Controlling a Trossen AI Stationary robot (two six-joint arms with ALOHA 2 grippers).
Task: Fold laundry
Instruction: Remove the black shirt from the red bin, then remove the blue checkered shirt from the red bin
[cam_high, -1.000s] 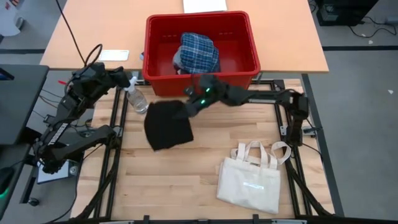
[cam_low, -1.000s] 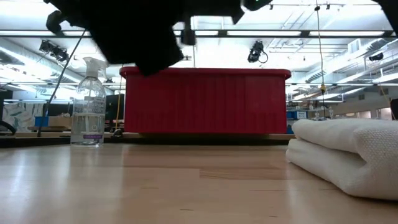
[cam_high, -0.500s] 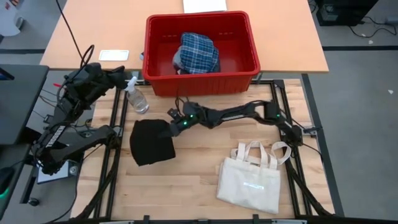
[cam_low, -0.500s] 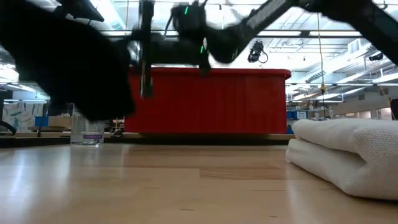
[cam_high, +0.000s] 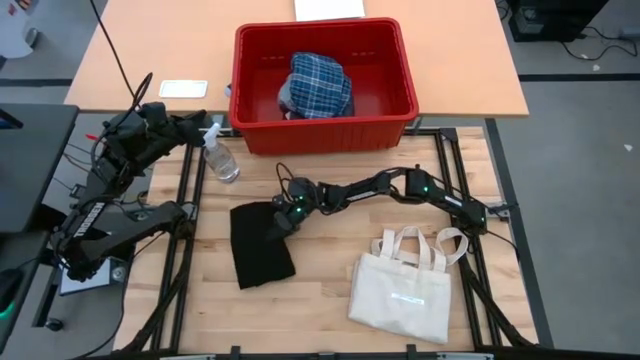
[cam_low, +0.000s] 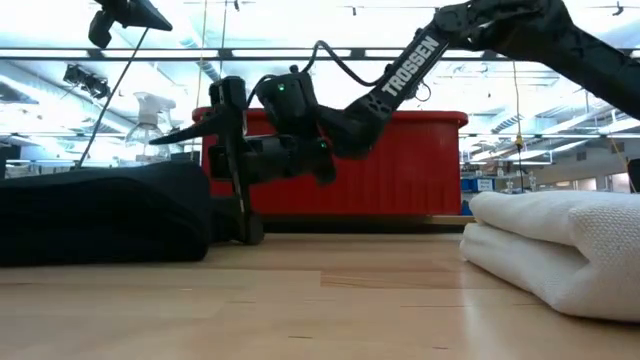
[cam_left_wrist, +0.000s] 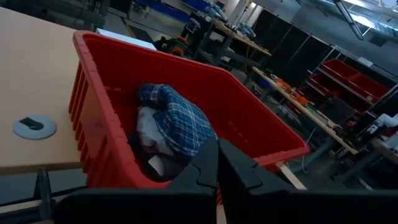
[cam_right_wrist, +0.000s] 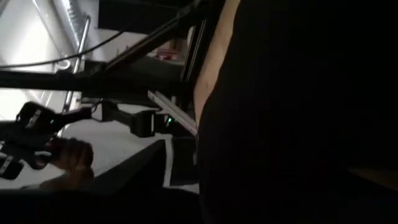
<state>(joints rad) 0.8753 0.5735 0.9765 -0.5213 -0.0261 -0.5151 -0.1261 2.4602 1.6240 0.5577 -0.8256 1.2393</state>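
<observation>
On the light wood table (cam_high: 320, 300), bare boards lie open along the near edge and between the black garment (cam_high: 262, 243) and the cream tote bag (cam_high: 402, 294), which sits toward the right corner. One red bin (cam_high: 323, 72) stands just past the table's far edge on a tan desk (cam_high: 470, 60), and it holds one blue-and-white plaid garment (cam_high: 320, 85) bunched over a pale cloth. The black garment lies flat left of centre, well apart from the tote and near the table's left rail. The right arm reaches across low to it; the right gripper (cam_high: 279, 219) is at the garment's right edge, and the low view shows its fingers (cam_low: 228, 165) spread, one upright down to the boards beside the cloth. The left gripper (cam_left_wrist: 216, 167), pressed together and empty, waits at the far left corner, facing the bin. One clear spray bottle (cam_high: 219, 155) stands near it.
</observation>
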